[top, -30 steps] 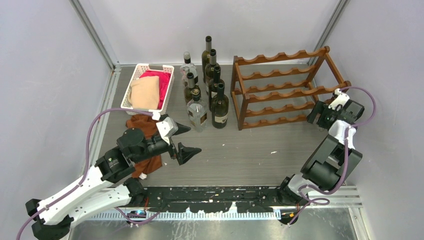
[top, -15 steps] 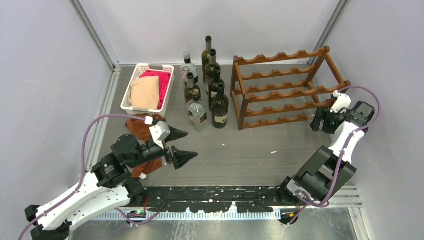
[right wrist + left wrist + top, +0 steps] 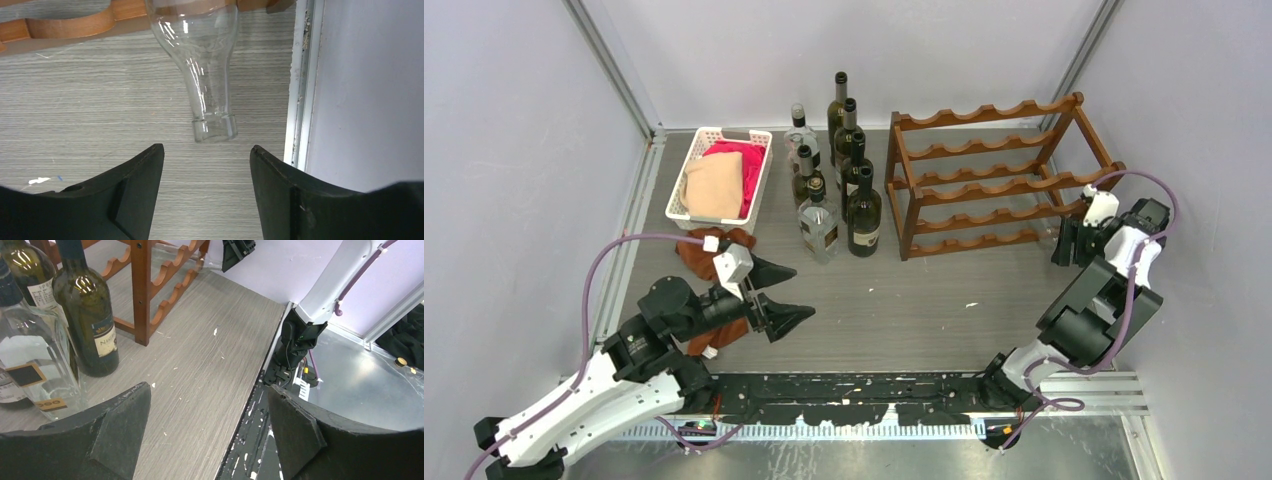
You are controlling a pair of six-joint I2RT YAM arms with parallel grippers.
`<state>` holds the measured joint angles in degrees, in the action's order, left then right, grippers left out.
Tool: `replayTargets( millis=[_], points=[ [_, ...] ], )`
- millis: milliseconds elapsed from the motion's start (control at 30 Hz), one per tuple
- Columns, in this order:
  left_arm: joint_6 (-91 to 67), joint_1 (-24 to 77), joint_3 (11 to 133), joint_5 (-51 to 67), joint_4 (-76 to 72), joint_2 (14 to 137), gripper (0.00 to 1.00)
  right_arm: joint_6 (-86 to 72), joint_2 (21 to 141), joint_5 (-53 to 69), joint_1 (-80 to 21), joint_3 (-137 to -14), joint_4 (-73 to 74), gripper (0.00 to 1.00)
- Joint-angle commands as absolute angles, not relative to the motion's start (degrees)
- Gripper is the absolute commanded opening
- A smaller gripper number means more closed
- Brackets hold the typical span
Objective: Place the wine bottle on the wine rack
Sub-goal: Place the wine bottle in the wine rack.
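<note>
wine bottle (image 3: pixel 200 55) resting on wine rack (image 3: pixel 999 186), right jaws apart, drawn back, left jaws apart

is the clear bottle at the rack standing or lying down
Lying down: the clear bottle pokes neck-first out of the rack.

- Grey wood-grain table (image 3: pixel 904 300), small white flecks scattered on it.
- Wine rack (image 3: pixel 994 180) stands back right.
- Upright bottles (image 3: pixel 864 215) clustered just left of it, perhaps seven; they overlap.
- White basket (image 3: pixel 734 131) back left, brown cloth (image 3: pixel 694 248) just in front.
</note>
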<state>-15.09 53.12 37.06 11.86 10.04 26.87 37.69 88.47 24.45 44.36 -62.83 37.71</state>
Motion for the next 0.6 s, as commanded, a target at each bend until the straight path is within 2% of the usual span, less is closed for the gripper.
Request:
replayTargets(
  millis=[0,333,567],
  points=[
    [-17.36,53.00,36.83,10.86,5.49,27.30,0.85,41.59,89.64,23.92,44.26,-65.98,35.65,0.68],
    [-17.70,53.00,37.67,11.68,4.90,30.75,0.84,43.92,93.83,26.72,42.49,-67.74,35.53,0.57],
    [-17.80,53.00,36.97,11.50,4.58,30.37,0.84,44.31,94.92,26.39,41.80,-68.47,35.25,0.45]
  ],
)
